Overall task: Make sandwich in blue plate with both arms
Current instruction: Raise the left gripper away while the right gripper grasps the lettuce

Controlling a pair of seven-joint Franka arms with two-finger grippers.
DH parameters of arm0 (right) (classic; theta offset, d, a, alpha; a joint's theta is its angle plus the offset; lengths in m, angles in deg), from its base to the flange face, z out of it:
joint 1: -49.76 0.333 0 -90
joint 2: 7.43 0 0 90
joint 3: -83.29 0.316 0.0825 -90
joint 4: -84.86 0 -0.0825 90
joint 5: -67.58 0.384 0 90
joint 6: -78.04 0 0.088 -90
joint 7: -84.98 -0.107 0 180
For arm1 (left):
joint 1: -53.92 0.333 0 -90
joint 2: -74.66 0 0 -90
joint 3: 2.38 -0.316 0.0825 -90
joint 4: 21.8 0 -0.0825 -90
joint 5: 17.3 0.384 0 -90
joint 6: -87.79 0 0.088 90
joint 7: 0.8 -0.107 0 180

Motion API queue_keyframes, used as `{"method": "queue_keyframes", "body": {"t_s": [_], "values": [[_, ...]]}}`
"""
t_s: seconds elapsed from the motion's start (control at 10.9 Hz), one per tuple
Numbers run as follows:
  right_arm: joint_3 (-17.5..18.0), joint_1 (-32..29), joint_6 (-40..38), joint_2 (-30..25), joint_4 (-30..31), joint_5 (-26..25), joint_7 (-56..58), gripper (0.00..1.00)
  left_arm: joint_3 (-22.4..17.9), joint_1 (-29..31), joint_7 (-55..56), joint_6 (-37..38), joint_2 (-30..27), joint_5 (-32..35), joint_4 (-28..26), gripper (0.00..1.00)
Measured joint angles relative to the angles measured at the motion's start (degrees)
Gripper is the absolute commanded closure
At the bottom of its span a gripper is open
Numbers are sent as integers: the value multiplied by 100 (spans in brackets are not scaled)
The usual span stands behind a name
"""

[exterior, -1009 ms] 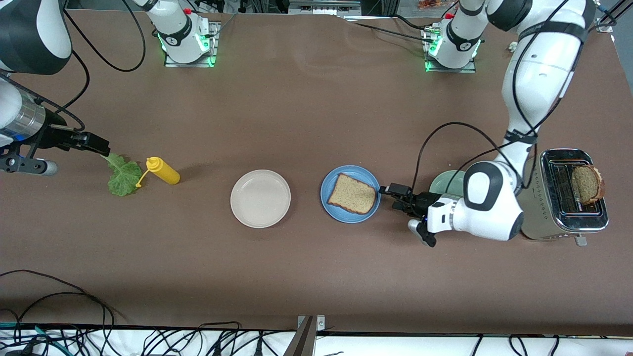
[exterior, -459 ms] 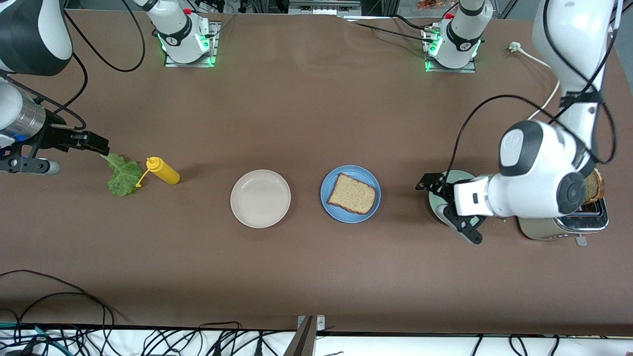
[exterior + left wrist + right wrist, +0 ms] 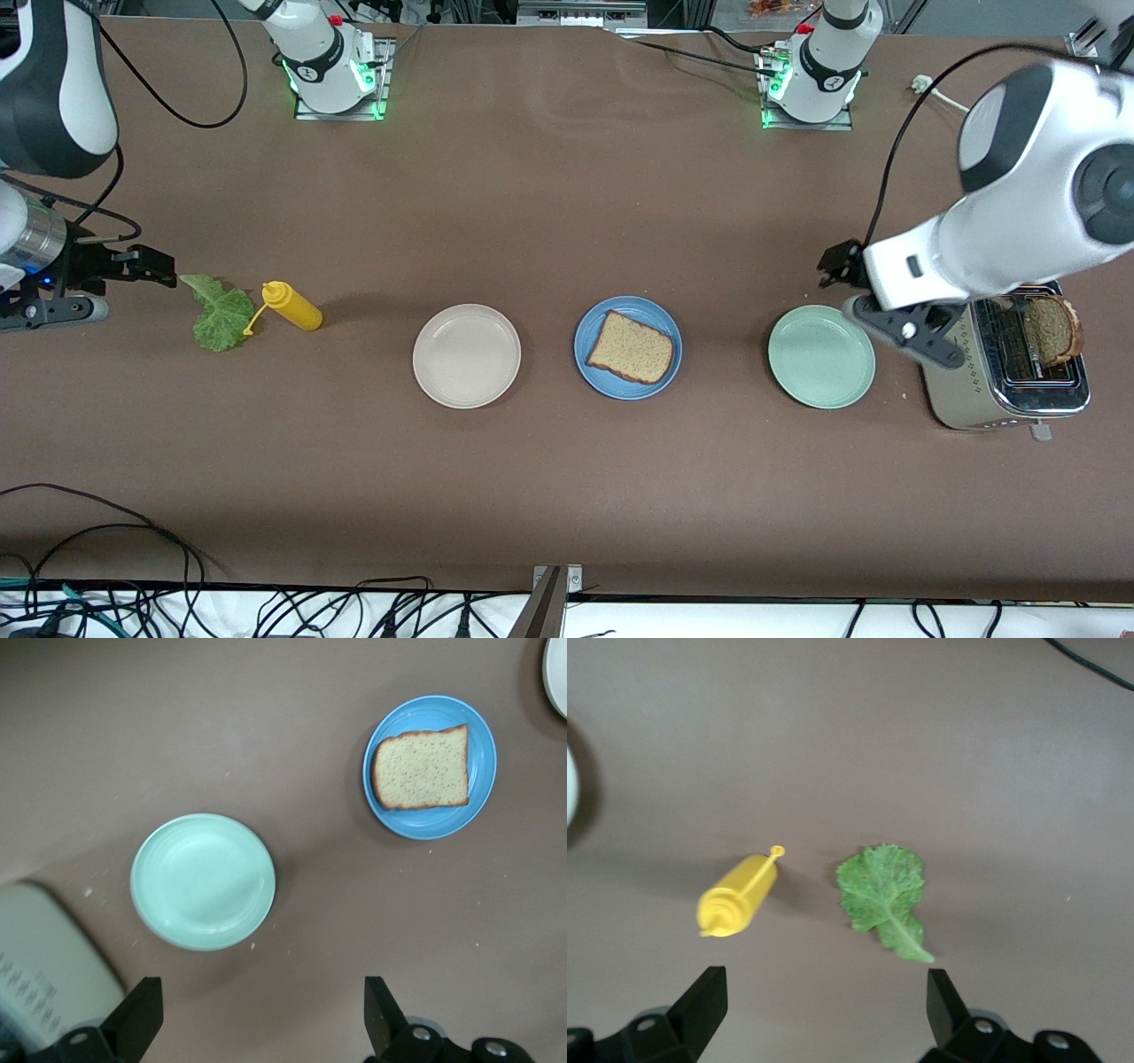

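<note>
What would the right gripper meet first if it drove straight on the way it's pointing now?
Most likely the lettuce leaf. The right gripper is open and empty, its fingers aimed down over the bare table with the leaf's stem just ahead. Its height above the table is hard to judge, so it could meet the table beside the leaf first.

Brown table point(image 3: 549, 213), matte and wide, carrying a row from 9 to 3 o'clock: lettuce leaf point(image 3: 219, 315), yellow squeeze bottle point(image 3: 292, 307) lying just beside it, cream-white plate point(image 3: 467, 355), blue plate point(image 3: 659, 377) near centre, mint-green plate point(image 3: 821, 356), silver toaster point(image 3: 1010, 390). At 12 o'clock, two arm bases point(image 3: 332, 75) bolted down well apart; toward 1 o'clock, a white plug point(image 3: 921, 84) with its cord.
</note>
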Motion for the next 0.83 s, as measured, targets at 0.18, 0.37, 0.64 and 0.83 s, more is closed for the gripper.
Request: {"method": "queue_keyframes", "body": {"t_s": [0.18, 0.37, 0.64, 0.83], "values": [[-153, -19, 422, 97, 346, 0, 665, 0, -44, 46, 106, 470, -427, 74, -3, 0], [-277, -23, 894, 202, 749, 0, 1354, 0, -82, 289, 153, 806, -746, 82, -5, 0], [-371, -180, 1481, 530, 1281, 6, 2329, 0, -83, 633, 153, 859, -833, 82, -31, 0], [-376, -257, 1989, 748, 1601, 8, 2777, 0, -89, 638, 159, 859, -833, 82, -96, 0]]}}
